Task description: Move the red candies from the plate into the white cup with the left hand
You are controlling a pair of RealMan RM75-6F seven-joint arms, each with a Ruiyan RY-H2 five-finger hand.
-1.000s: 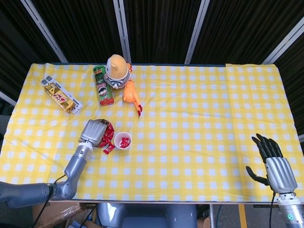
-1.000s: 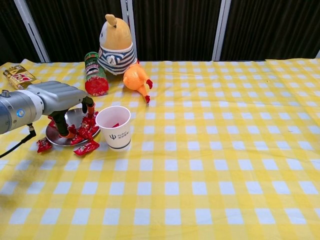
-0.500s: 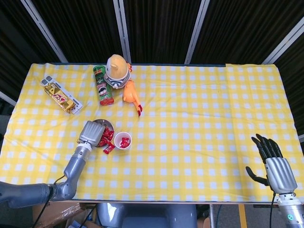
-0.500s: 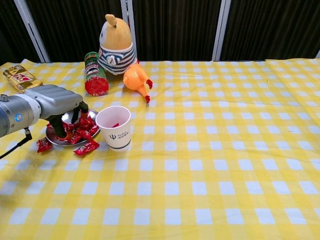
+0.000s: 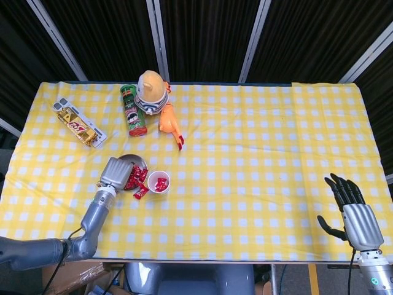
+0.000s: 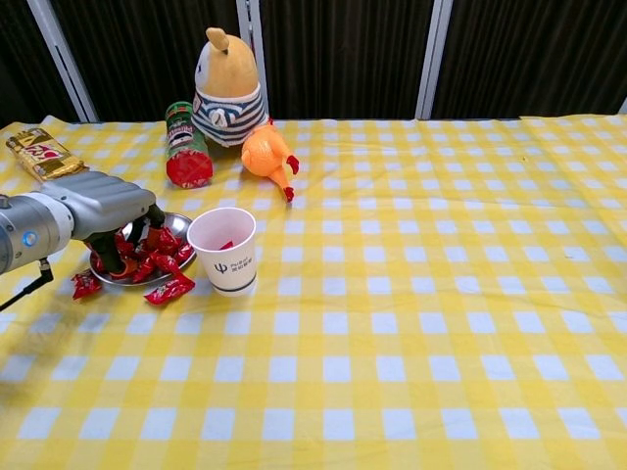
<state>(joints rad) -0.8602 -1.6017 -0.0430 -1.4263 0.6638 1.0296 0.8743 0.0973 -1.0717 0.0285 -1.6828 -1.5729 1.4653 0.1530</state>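
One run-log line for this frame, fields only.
left hand: fingers down among red candies on plate | white cup: candy inside | right hand: open, idle

**Staged robot test bench, not a home**

Looks like a lab setup. One table (image 5: 258, 203) under a yellow-and-white checked cloth, backed by black curtain panels (image 6: 333, 49) hung between pale metal struts (image 5: 255, 40). Behind the table's far edge, nothing but that dark screen. On the cloth, an odd mix of props: plush toy (image 6: 227, 83), crisp can (image 6: 184, 145), rubber chicken (image 6: 267, 154), snack bar (image 5: 78, 126).
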